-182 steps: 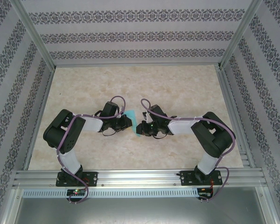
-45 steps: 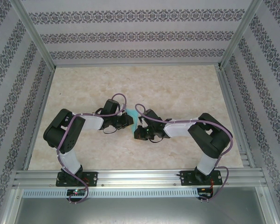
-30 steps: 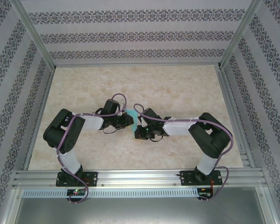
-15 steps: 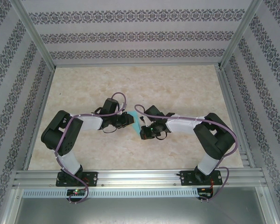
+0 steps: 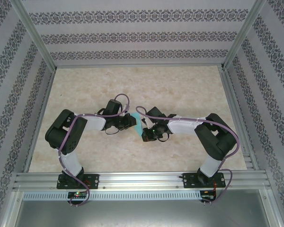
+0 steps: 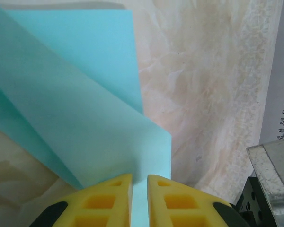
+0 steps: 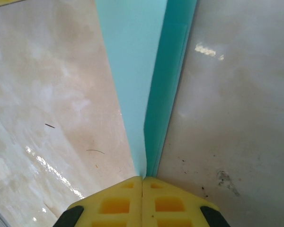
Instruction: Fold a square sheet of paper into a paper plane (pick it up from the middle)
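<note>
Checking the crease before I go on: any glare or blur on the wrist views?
Right wrist: sharp, bright glare patches on the marble-patterned tabletop, none on the folded turquoise paper sheet. Left wrist: no glare; the paper's lower-left flap sits in shade.

The left pincer (image 6: 139, 182) is partly open around the near edge of the folded turquoise sheet of paper (image 6: 85, 109), its yellow fingers (image 6: 111, 201) slightly apart. The sheet's layers fan upward and leftward over the pale marbled desk (image 6: 203, 85).

We see a beige marbled tabletop (image 5: 180, 85), glossy with light glare, enclosed by white walls with grey ornamental stripes (image 5: 132, 35) and framed by silver aluminium posts (image 5: 35, 38) and rails (image 5: 142, 178).
</note>
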Motion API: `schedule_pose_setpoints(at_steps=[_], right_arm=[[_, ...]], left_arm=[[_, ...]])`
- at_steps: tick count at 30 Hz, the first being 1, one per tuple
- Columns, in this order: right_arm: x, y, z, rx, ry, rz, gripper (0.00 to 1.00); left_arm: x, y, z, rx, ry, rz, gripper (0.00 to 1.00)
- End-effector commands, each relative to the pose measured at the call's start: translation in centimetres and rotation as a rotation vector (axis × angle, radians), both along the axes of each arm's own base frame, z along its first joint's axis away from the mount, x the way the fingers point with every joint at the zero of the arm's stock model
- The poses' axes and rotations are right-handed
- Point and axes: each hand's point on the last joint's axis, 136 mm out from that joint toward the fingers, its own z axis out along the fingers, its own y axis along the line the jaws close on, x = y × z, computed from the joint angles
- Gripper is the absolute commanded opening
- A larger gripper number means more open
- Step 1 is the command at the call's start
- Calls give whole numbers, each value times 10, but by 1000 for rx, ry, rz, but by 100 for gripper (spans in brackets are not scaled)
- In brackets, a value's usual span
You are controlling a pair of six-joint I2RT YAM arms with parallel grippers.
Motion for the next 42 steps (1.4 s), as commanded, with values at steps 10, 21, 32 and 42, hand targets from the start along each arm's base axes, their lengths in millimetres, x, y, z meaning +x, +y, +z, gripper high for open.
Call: schedule_pose_setpoints(at_steps=[10,21,32,42], right_arm=[[-5,-4,-14,-52,15,23,2],[9,-1,16,38,-34,-34,13],[25,2,64,138,-127,-98,20],[32,49,43,188,-52,-19,8]], left_arm=[[5,-2,-8,36,-13,-14,16],[3,2,-21,78,18,-8,16],[0,4,-28,102,40,-20,16],[0,5,-31,109,50,-16,15]])
